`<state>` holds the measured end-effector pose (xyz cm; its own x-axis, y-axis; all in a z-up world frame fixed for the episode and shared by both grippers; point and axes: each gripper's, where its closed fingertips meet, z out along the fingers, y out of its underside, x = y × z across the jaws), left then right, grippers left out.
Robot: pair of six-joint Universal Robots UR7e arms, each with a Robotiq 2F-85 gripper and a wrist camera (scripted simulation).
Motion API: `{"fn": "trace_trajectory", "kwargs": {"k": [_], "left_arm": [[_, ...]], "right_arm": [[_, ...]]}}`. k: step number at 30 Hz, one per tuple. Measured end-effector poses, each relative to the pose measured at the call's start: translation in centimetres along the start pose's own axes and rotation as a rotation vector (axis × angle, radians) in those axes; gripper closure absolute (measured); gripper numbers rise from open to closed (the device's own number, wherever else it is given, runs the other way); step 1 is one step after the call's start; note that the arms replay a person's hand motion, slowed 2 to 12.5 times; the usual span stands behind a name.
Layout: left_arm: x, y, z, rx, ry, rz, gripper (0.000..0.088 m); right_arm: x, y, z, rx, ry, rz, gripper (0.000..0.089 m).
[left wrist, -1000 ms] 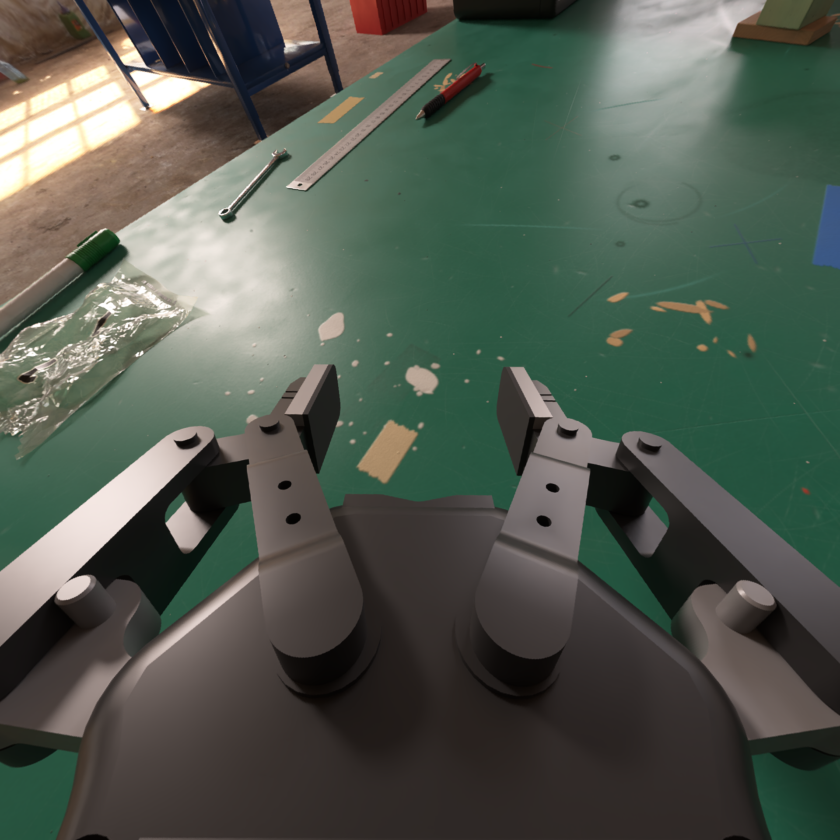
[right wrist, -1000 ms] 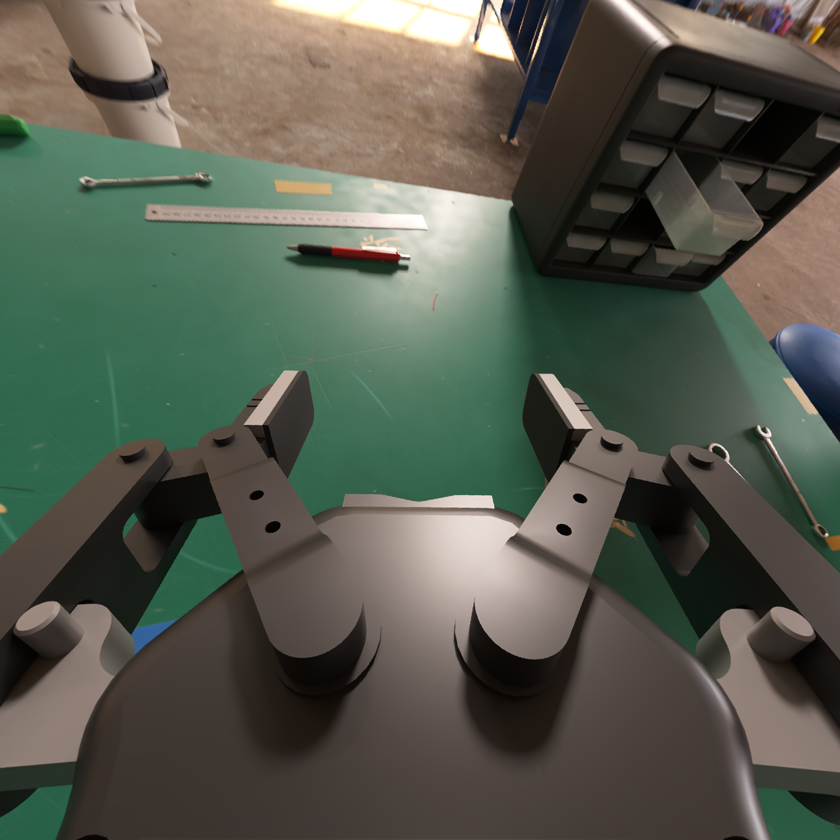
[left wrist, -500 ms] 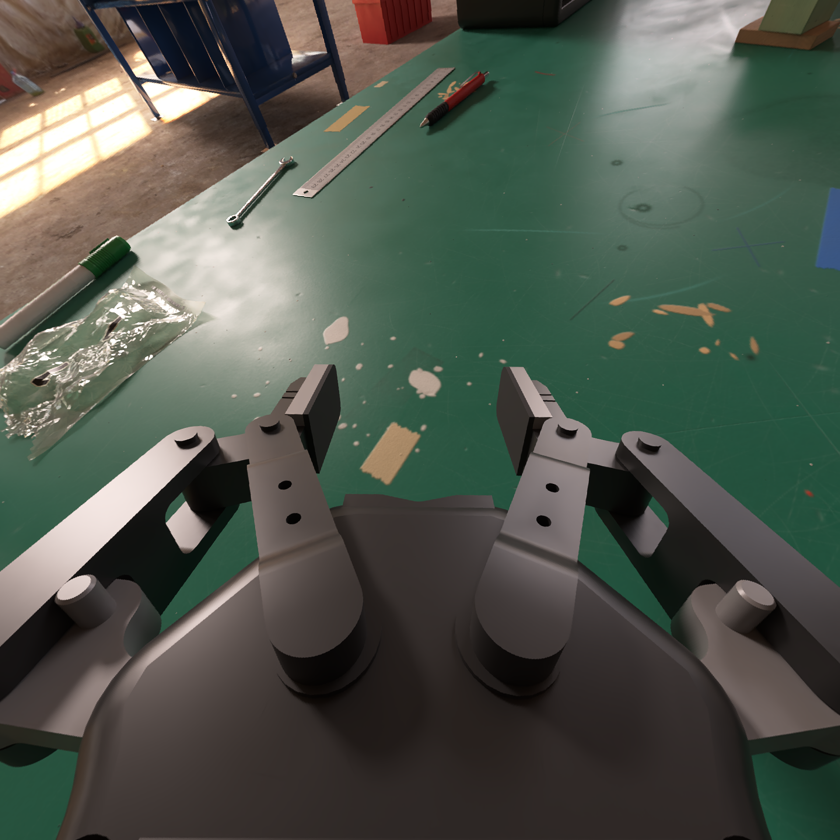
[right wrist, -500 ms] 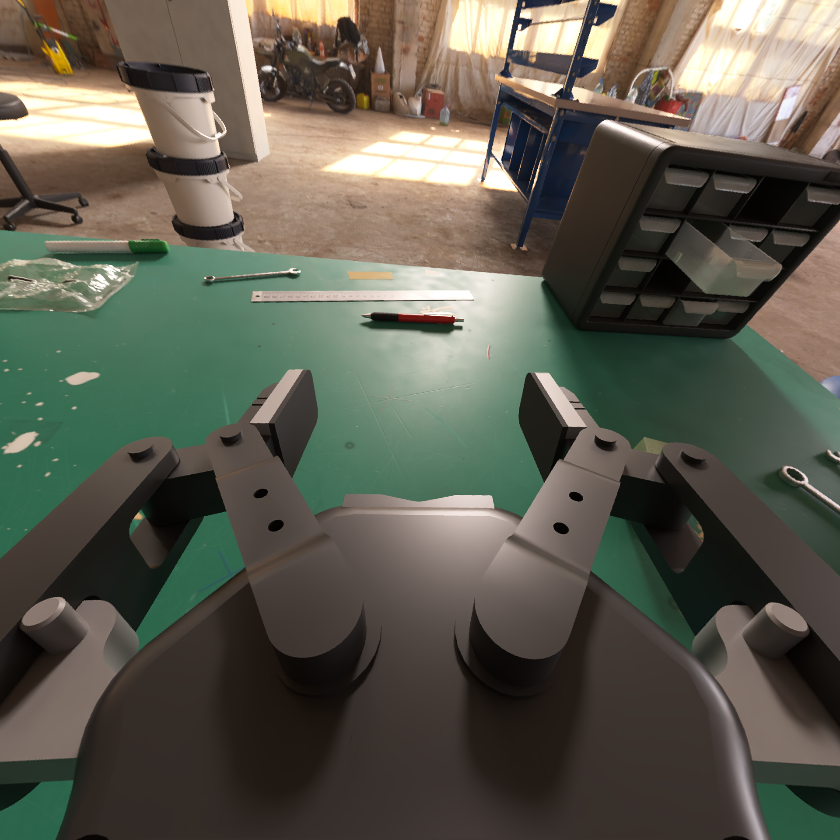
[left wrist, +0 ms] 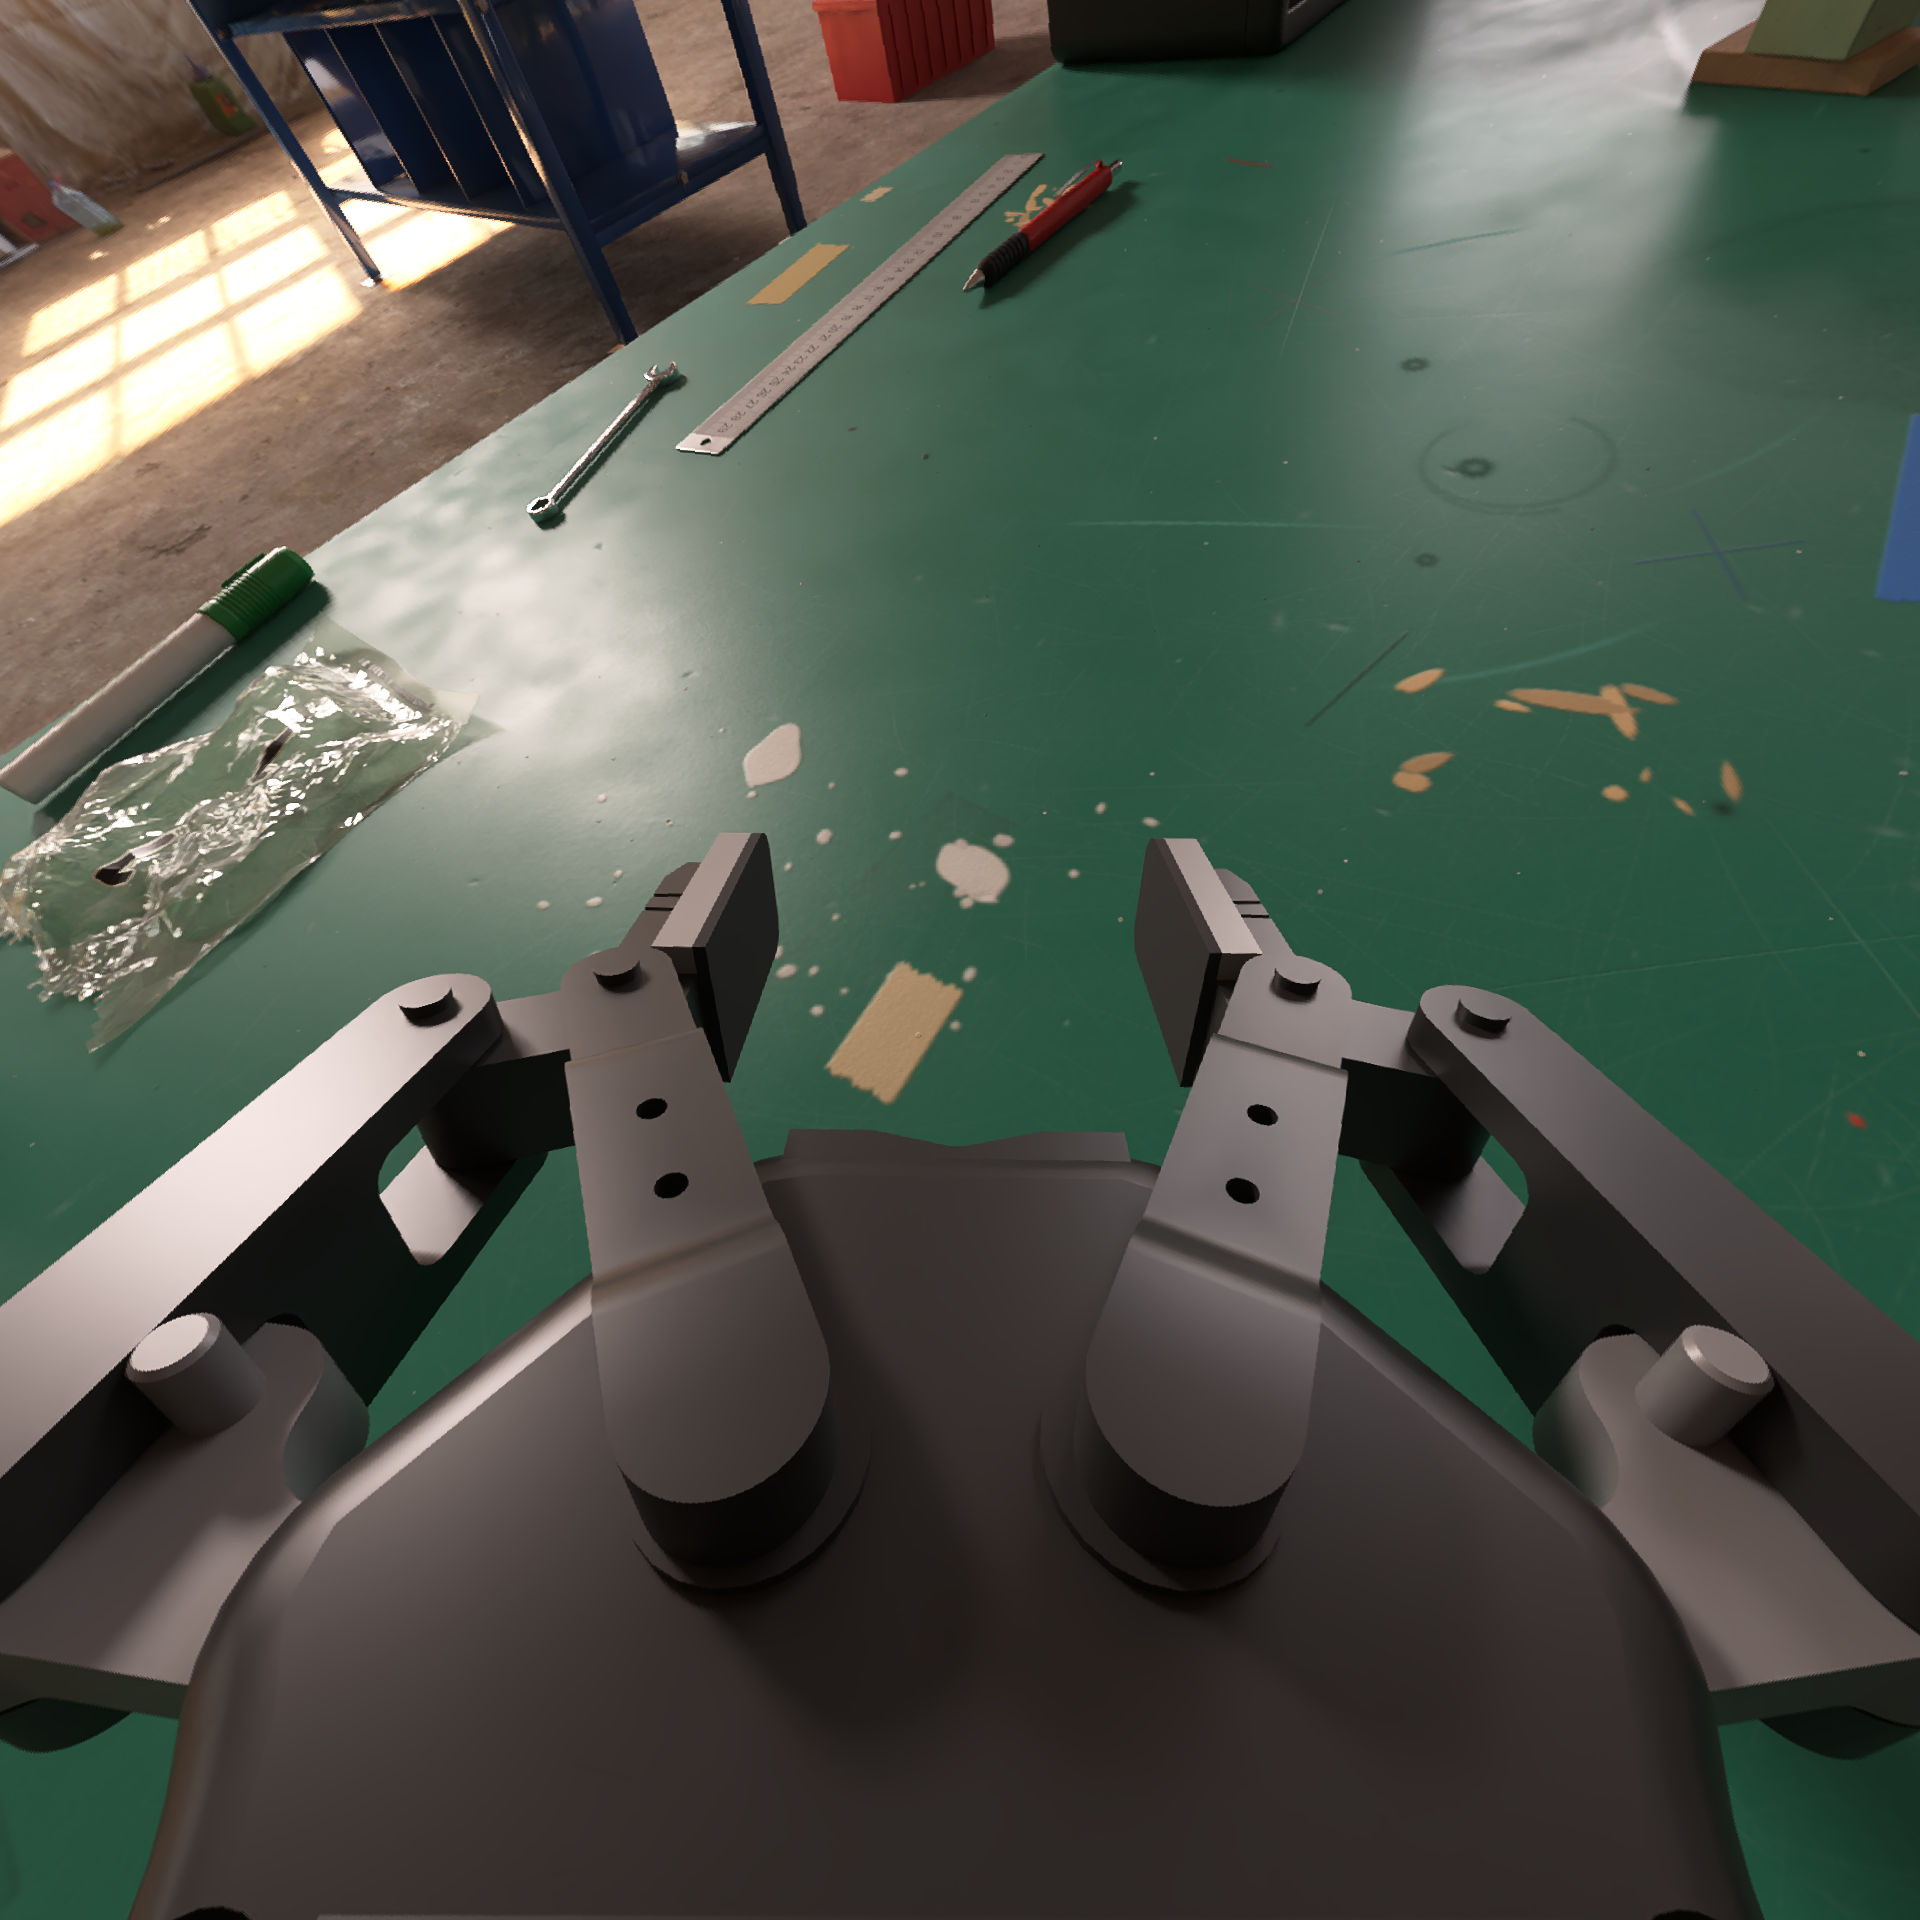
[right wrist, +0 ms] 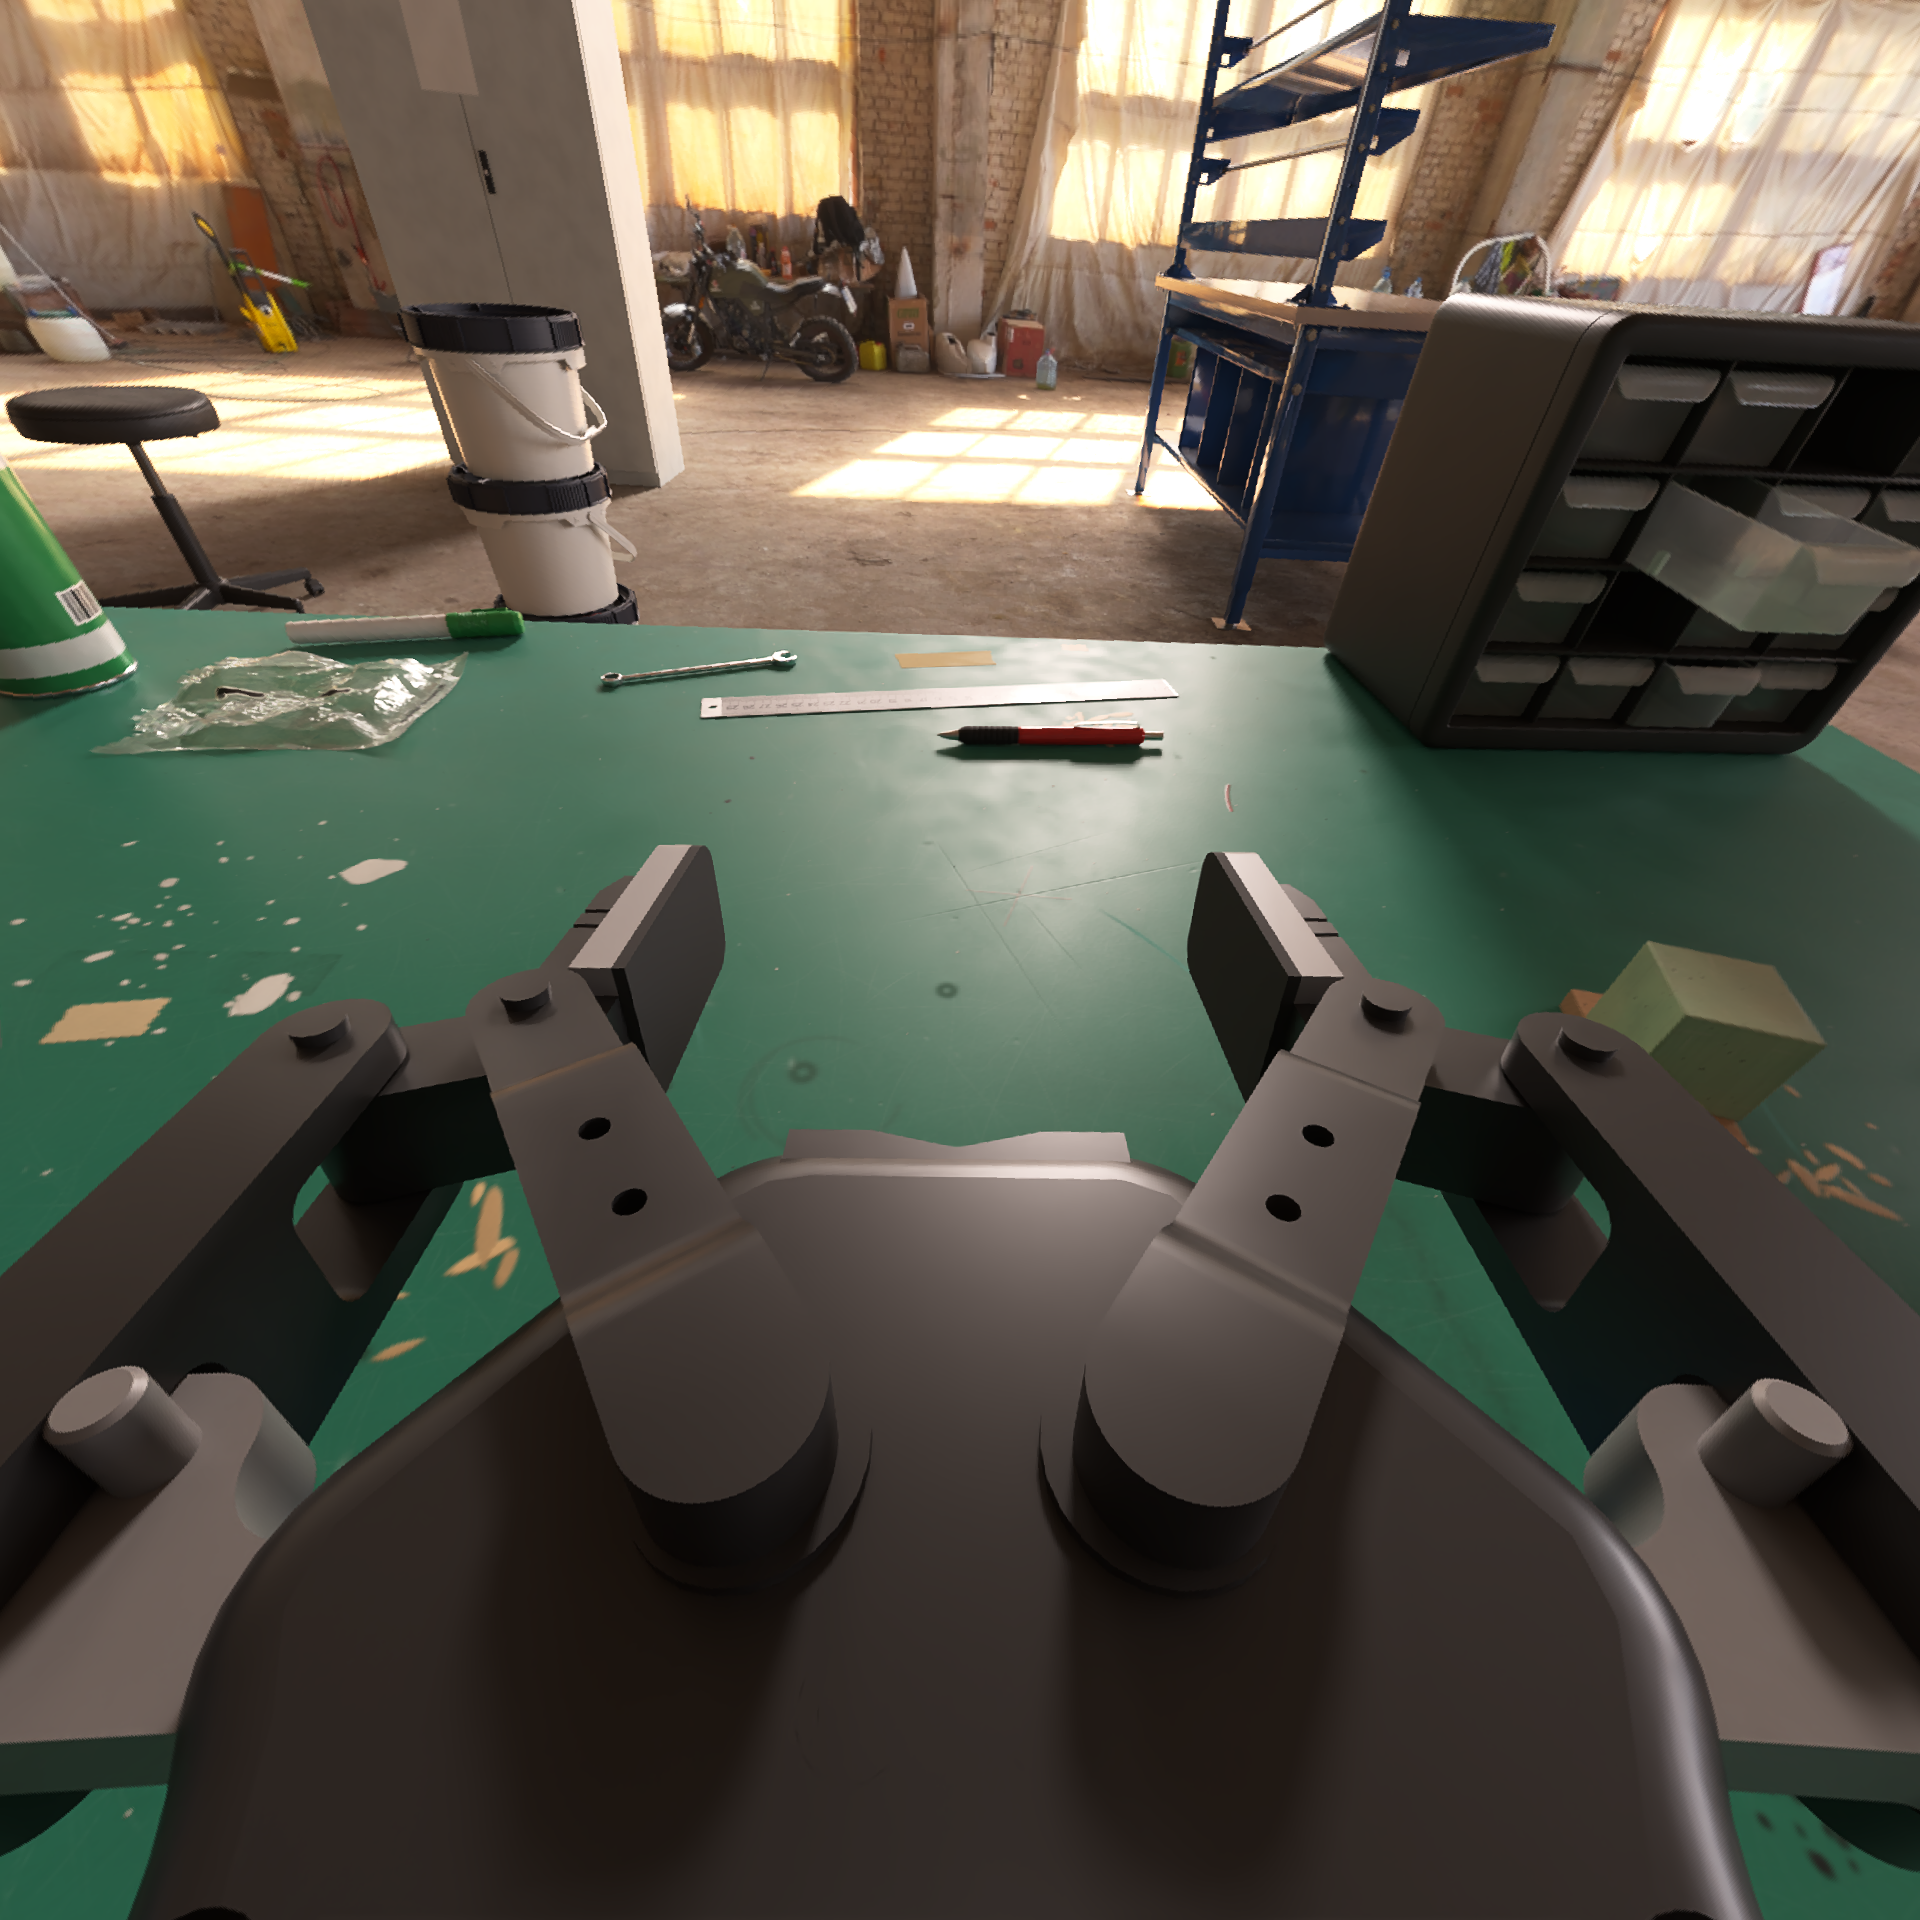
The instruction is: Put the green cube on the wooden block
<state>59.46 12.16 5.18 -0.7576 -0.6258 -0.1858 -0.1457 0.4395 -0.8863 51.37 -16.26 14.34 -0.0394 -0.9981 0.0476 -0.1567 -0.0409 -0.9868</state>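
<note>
We found both pincers released and empty: the left pincer [left wrist: 954, 914] over bare worktop [left wrist: 1195, 540], the right pincer [right wrist: 954, 935] likewise. The green cube [right wrist: 1704, 1023] sat tilted on the wooden block [left wrist: 1797, 64], just beside the right pincer's right finger. We judged the placement done and the pincers parted because nothing needed holding.

warm sunlight through the hall windows [right wrist: 1122, 125] glares on the table [left wrist: 1195, 582]; sharp frames, wide-angle stretched edges.

Left gripper [left wrist: 956, 914] and right gripper [right wrist: 954, 925], jaws wide apart, both empty above the tabletop.
</note>
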Motion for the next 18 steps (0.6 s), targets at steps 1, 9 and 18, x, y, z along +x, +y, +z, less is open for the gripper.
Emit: {"fn": "trace_trajectory", "kwargs": {"k": [1, 9, 18], "left_arm": [[0.0, 0.0, 0.0, 0.0, -0.001, 0.0, 0.0263], [0.1, -0.1, -0.1, 0.006, 0.0, -0.001, 0.0263], [0.1, -0.2, -0.2, 0.012, -0.001, -0.003, 0.0263]], "right_arm": [[-0.3, 0.2, -0.1, 0.002, -0.002, 0.003, 0.0112], [-1.6, 1.6, -0.5, 0.016, 0.011, 0.021, 0.0111], [-3.5, 2.5, -0.3, 0.04, -0.012, 0.016, 0.0096]]}}
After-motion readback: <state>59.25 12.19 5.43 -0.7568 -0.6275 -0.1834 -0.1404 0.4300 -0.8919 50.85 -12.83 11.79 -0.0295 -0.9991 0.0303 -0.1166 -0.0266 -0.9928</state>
